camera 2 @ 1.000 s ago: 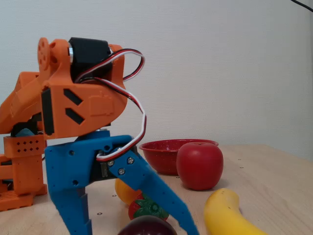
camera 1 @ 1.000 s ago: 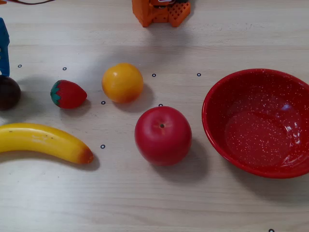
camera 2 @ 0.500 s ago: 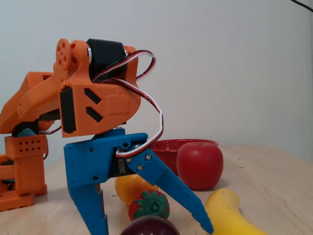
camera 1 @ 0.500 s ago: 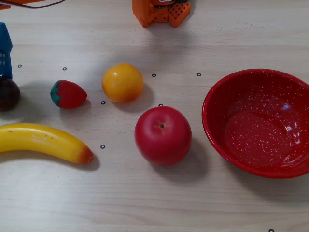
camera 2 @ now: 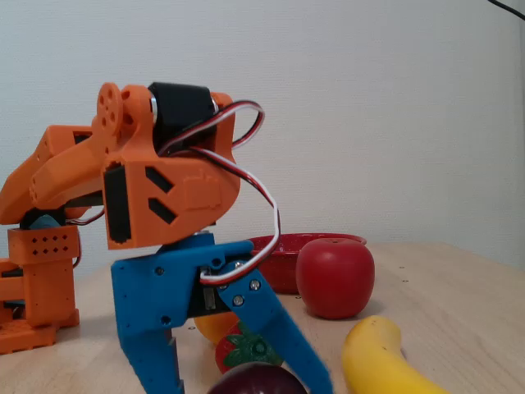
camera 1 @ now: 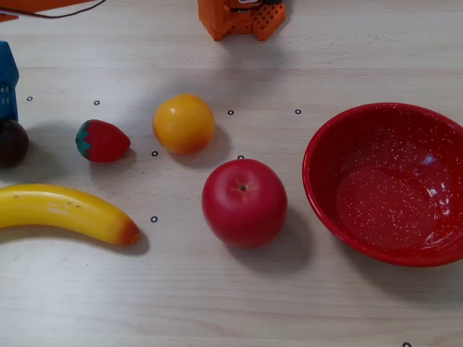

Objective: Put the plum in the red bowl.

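Note:
The plum (camera 1: 11,143) is small, dark and glossy and lies at the far left edge of the table. It also shows at the bottom of a fixed view (camera 2: 258,382). My blue gripper (camera 2: 242,386) is open and reaches down over the plum, with one finger (camera 2: 152,353) on each side of it. The jaws stand wide apart and I see no grip on the plum. One blue finger (camera 1: 7,83) shows just behind the plum. The red bowl (camera 1: 340,217), wide and white-speckled, stands empty at the far right, and its wall (camera 2: 283,271) shows behind the apple.
Between plum and bowl lie a strawberry (camera 1: 101,141), an orange (camera 1: 184,123) and a big red apple (camera 1: 244,202). A banana (camera 1: 65,211) lies in front of the plum. The orange arm base (camera 1: 242,16) stands at the back.

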Robot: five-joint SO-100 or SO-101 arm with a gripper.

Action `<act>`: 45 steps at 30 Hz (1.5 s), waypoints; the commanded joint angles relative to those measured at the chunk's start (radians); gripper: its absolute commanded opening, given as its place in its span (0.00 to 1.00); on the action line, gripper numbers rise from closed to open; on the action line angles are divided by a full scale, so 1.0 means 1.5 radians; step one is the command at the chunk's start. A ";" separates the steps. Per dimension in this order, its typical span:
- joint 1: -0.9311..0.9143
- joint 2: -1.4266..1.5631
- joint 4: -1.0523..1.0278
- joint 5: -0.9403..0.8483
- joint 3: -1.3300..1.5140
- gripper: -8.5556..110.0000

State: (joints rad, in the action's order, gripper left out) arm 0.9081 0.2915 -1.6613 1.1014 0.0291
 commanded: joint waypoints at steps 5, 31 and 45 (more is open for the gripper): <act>-0.001 0.043 0.017 0.038 -0.021 0.23; -0.146 0.498 -0.189 -0.118 0.076 0.07; -0.592 0.907 -0.188 -0.391 0.430 0.07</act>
State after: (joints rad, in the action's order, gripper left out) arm 0.1012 1.5171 -1.7932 0.5752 0.6765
